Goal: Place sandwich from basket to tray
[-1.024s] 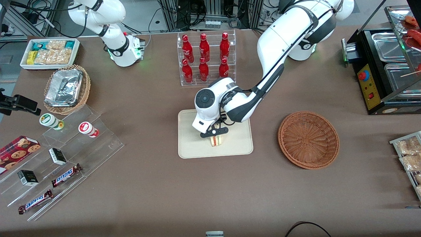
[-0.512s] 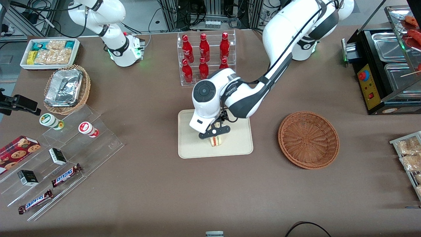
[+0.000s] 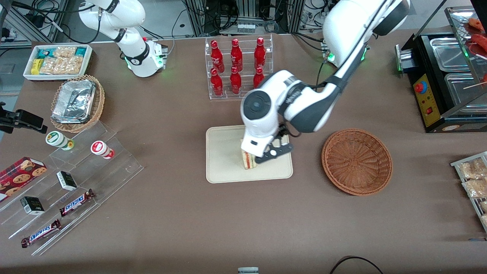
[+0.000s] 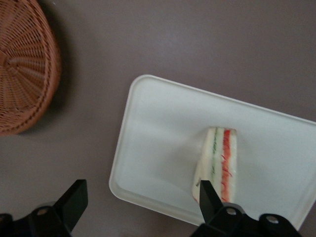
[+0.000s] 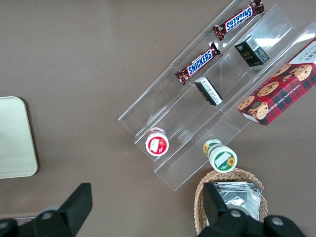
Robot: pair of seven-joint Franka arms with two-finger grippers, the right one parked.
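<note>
Lifted off the sandwich [image 3: 247, 158] (left on the tray [image 3: 224, 167]), the gripper [image 4: 140, 210] is held above, jaws apart. "SNICKERS" bars [image 5: 198, 62] are seen.

You can't see the sandwich [image 3: 246, 159] whole from the front: the arm [image 3: 266, 118] covers its upper part. Wrist view crops the basket [image 4: 24, 69], one tray [image 4: 148, 148] end and the tool [image 4: 140, 202] fingers' bases, fingers spread wide apart.
</note>
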